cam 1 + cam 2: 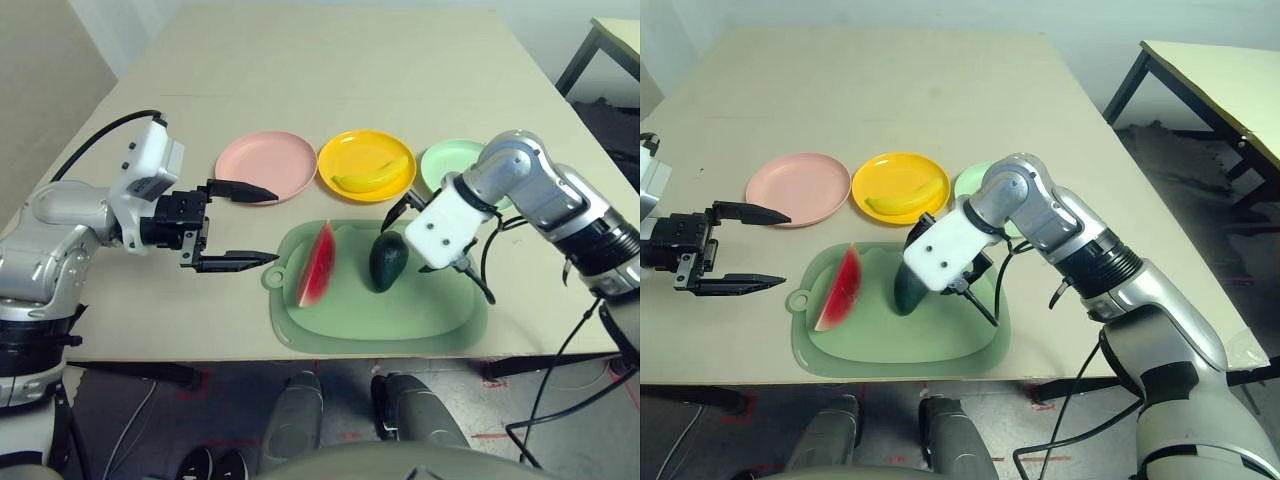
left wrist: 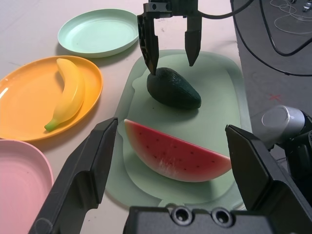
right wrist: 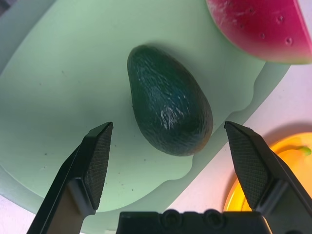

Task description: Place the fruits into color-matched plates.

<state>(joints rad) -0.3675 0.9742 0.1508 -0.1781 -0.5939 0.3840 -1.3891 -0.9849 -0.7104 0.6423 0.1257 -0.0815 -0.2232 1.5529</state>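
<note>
A red watermelon wedge (image 1: 317,265) and a dark green avocado (image 1: 388,260) lie on the pale green mat (image 1: 380,325). The yellow banana (image 1: 372,176) rests in the yellow plate (image 1: 345,150). To its left is the pink plate (image 1: 265,165) and to its right the mint green plate (image 1: 450,160), both bare. My right gripper (image 2: 171,68) hangs open just above the avocado, one finger on each side of it, not touching. My left gripper (image 1: 272,226) is open left of the mat, pointing at the watermelon, with nothing between its fingers.
The mat lies close to the table's front edge (image 1: 300,355). The three plates stand in a row just behind it. Beyond them the tabletop (image 1: 330,70) stretches back. A second table (image 1: 1220,70) stands off to the right.
</note>
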